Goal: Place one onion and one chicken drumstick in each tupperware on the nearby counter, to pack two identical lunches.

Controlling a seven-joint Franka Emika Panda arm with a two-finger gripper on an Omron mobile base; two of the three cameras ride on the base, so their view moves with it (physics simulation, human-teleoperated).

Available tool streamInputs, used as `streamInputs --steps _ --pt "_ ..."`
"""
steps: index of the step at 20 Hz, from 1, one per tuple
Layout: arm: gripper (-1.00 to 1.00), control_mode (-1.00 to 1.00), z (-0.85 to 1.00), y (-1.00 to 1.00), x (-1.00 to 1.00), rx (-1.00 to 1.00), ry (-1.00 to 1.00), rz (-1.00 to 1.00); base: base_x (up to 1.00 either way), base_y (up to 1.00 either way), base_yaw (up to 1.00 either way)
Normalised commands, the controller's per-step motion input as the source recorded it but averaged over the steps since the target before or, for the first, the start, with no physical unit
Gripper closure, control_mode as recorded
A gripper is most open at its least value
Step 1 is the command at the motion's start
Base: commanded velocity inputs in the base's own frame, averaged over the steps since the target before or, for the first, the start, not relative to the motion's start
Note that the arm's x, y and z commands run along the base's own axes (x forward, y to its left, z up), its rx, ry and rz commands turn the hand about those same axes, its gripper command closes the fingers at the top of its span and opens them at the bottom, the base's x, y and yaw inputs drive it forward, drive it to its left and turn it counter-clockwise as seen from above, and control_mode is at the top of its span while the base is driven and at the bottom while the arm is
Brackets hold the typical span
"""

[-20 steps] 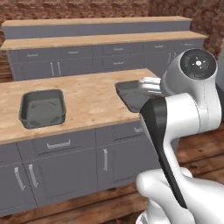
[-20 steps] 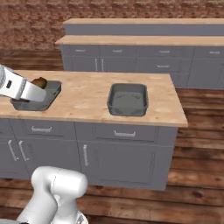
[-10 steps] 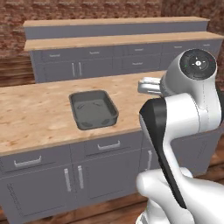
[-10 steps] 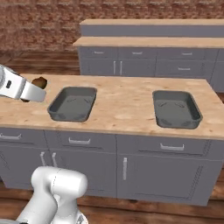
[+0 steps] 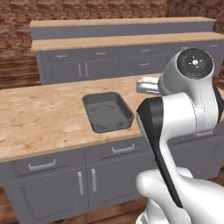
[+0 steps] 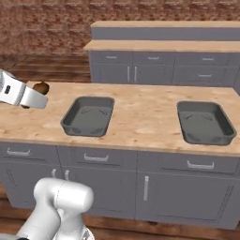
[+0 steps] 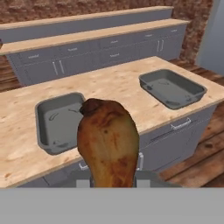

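Note:
My gripper (image 7: pixel 111 180) is shut on a chicken drumstick (image 7: pixel 108 142), orange-brown and lumpy, held up in front of the counter (image 7: pixel 118 85). In the right base view the hand sits at the far left with the drumstick (image 6: pixel 41 87) at the gripper (image 6: pixel 36 95), over the counter's left end (image 6: pixel 140 117). Two grey tupperware trays rest on the counter, both empty: one on the left (image 6: pixel 89 116) (image 7: pixel 59 120) and one on the right (image 6: pixel 205 123) (image 7: pixel 171 87). The left base view shows one tupperware (image 5: pixel 107 112) just left of my arm. The onion is out of view.
Behind the counter runs a longer two-level counter (image 6: pixel 164 44) (image 5: pixel 109 41) against the brick wall, with wooden floor between. Grey drawers with silver handles (image 6: pixel 96 158) face me below the worktop. Bare worktop (image 5: pixel 43 118) lies left of the tray.
The whole picture has shifted, so the base has moved along the counter: both trays now sit further right in the views. The drumstick stays in the gripper.

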Motion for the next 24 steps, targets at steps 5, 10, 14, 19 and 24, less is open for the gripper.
streamInputs --steps 5,10,14,19,24 --pt "1.00 1.00 0.00 0.00 0.00 0.00 0.00 0.00 0.49 0.07 0.00" --pt "1.00 1.00 0.00 0.00 0.00 0.00 0.00 0.00 0.69 0.32 0.00" --pt "1.00 1.00 0.00 0.00 0.00 0.00 0.00 0.00 0.61 0.39 0.00" --pt "1.00 -1.00 -0.16 0.12 0.09 0.00 0.08 0.00 0.21 0.27 0.00" --pt "1.00 -1.00 -0.77 0.10 0.10 0.00 0.39 0.00 0.00 0.00 0.00"
